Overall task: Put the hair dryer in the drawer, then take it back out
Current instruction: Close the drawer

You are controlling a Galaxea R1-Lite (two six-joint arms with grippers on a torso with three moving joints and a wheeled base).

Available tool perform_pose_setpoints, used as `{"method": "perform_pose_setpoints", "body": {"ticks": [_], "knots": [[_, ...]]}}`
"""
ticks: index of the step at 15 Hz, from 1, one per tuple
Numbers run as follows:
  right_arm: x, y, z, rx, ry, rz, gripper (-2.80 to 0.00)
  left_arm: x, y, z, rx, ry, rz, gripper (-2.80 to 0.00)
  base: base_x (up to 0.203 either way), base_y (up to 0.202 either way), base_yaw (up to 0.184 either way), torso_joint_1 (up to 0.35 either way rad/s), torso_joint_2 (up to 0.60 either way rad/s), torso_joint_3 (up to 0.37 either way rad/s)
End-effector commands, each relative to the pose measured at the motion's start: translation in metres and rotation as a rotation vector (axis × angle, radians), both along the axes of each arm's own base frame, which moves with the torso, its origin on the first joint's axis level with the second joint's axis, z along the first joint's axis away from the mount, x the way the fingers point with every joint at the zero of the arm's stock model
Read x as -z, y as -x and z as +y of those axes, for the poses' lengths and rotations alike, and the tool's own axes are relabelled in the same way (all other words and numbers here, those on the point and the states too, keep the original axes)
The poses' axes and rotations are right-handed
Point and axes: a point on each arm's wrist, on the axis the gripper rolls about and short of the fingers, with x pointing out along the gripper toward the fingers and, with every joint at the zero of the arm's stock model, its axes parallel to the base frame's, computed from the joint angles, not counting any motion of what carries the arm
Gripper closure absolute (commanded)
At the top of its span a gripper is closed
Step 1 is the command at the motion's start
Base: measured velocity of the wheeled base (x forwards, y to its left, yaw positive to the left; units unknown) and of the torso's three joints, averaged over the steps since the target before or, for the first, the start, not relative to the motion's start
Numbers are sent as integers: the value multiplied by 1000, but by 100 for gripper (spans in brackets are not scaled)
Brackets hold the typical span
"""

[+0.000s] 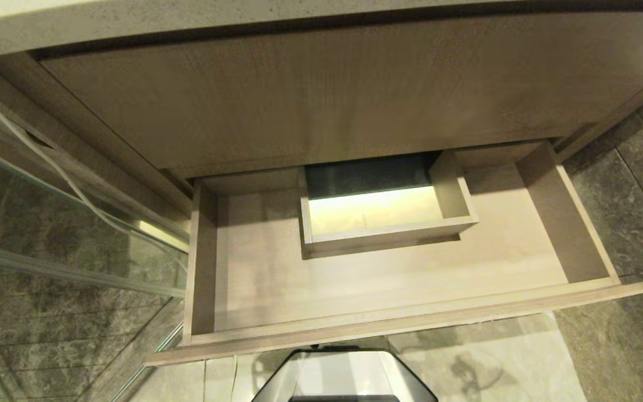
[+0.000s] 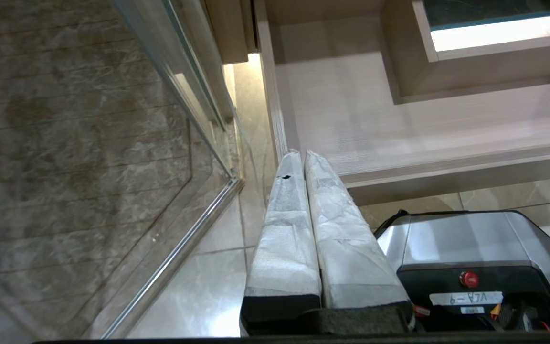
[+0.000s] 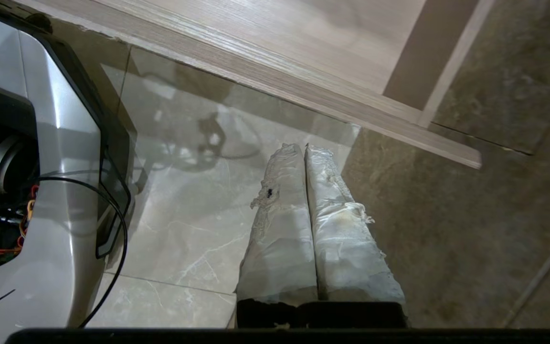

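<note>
The drawer of light wood grain stands pulled out below the vanity, with nothing lying in it; a boxed cutout sits at its back. The hair dryer is out of view in every frame. My left gripper is shut with nothing in it, hanging by the drawer's near left corner. My right gripper is shut and holds nothing, low over the floor just outside the drawer's front right corner. Only the tip of my right gripper shows in the head view, at the right edge.
A glass shower panel with a metal rail stands to the left of the drawer. The stone countertop edge and a taller wood panel overhang the drawer. My own base is just before the drawer front. Dark tile wall lies right.
</note>
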Motion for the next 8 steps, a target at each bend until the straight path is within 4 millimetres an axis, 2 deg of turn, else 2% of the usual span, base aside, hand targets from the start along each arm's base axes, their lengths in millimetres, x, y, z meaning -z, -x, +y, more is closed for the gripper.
{"method": "perform_pose_setpoints", "body": {"ticks": [1, 4, 7, 8], "knots": [[3, -11, -7, -4, -19, 36, 0, 0, 0, 0, -1, 0, -2, 0, 0, 0, 0, -324, 503, 176], [1, -30, -18, -3, -37, 65, 0, 0, 0, 0, -1, 0, -2, 0, 0, 0, 0, -217, 318, 83], [-1, -47, -29, 7, -52, 86, 0, 0, 0, 0, -1, 0, 0, 0, 0, 0, 0, 6, 84, 125], [-2, -47, -29, 8, -53, 87, 0, 0, 0, 0, -1, 0, 0, 0, 0, 0, 0, 32, 46, 134]]}}
